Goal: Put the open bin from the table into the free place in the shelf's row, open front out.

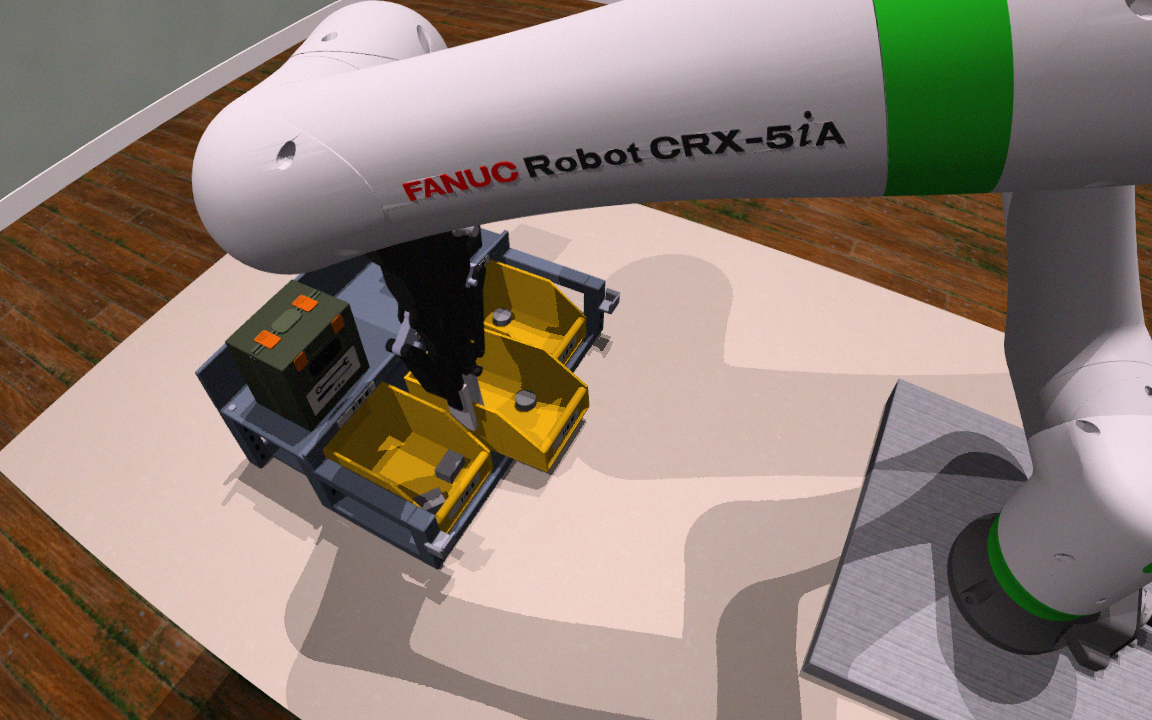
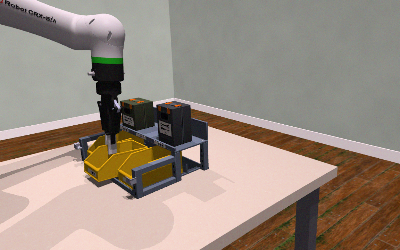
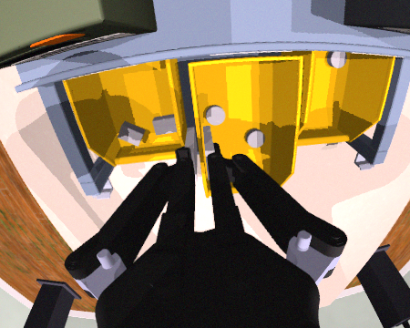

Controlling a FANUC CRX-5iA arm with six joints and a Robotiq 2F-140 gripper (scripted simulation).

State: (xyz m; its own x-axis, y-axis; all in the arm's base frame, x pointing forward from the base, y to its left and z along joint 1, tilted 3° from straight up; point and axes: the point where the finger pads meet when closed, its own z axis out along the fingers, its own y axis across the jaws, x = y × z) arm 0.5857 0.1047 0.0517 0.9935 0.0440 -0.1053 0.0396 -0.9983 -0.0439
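The yellow open bin (image 1: 526, 402) sits in the middle slot of the grey shelf (image 2: 192, 146), between two other yellow bins. Its open front sticks out well past its neighbours' fronts and the shelf's front lip (image 2: 153, 166). Its rear end lies just in front of the upper board. Two round grey parts lie inside it (image 3: 236, 127). My gripper (image 1: 468, 411) points straight down over the bin's side wall next to the near bin. The fingertips straddle that wall with a small gap between them. It also shows in the exterior view (image 2: 111, 149).
A green box (image 2: 136, 113) and a black box (image 2: 173, 122) stand on the upper board. The neighbour bins (image 1: 405, 447) (image 1: 531, 304) sit behind the lip with parts inside. The arm's base plate (image 1: 992, 555) is at the table's right.
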